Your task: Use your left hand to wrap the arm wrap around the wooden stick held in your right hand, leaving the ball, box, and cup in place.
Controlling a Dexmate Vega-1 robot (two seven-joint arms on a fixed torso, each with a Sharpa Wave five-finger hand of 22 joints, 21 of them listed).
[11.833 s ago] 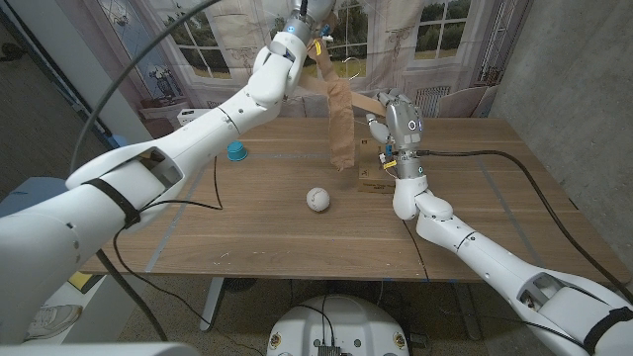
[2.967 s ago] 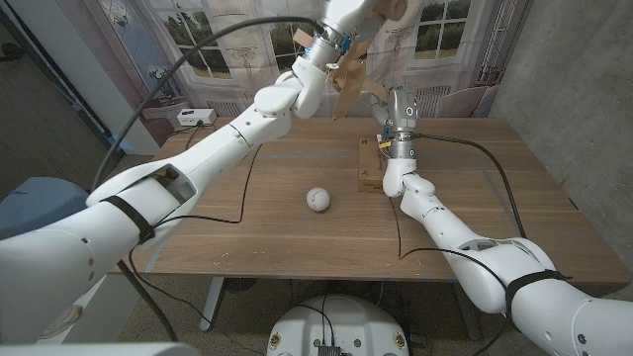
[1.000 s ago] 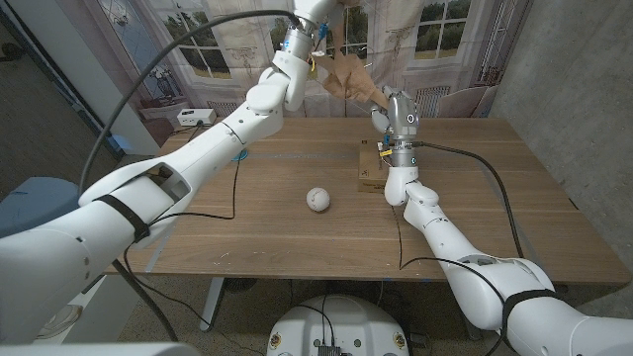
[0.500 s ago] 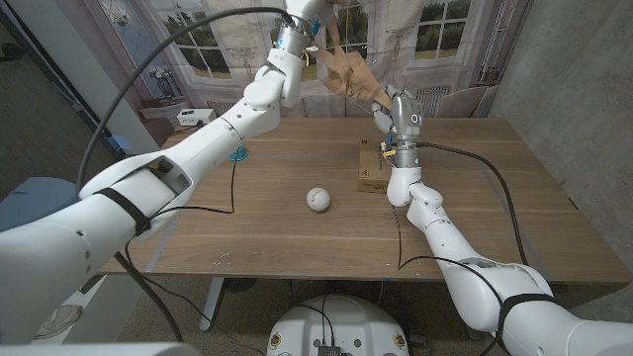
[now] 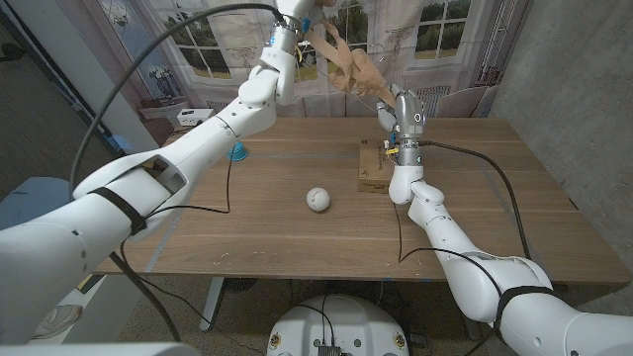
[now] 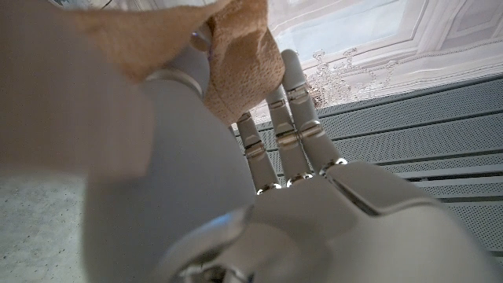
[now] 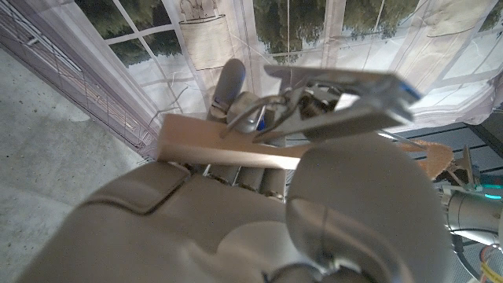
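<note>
The left hand (image 5: 315, 14) is way up above the far edge of the table (image 5: 297, 237), pinching the tan arm wrap (image 5: 348, 67) between thumb and fingers; the left wrist view shows a bunched fold of it caught there (image 6: 236, 55). From that hand the wrap runs down at a slant to the wooden stick (image 7: 228, 149), which the right hand (image 5: 404, 111) has its fingers clamped around, raised just over the box (image 5: 372, 165). In the right wrist view the stick is a pale flat bar across the fingers, with a metal clip-like piece right next to it, can't tell what that does. The wrap looks like soft, light, stretchy fabric, so I'd guess it goes floppy the second tension drops and needs to be kept taut near its free end, not in the middle. The stick looks stiff and light, so it should hold fine as the anchor. Working out from the box: the ball (image 5: 316, 199) sits near it toward the robot, and the blue cup (image 5: 236, 151) is well off to the robot's left.
</note>
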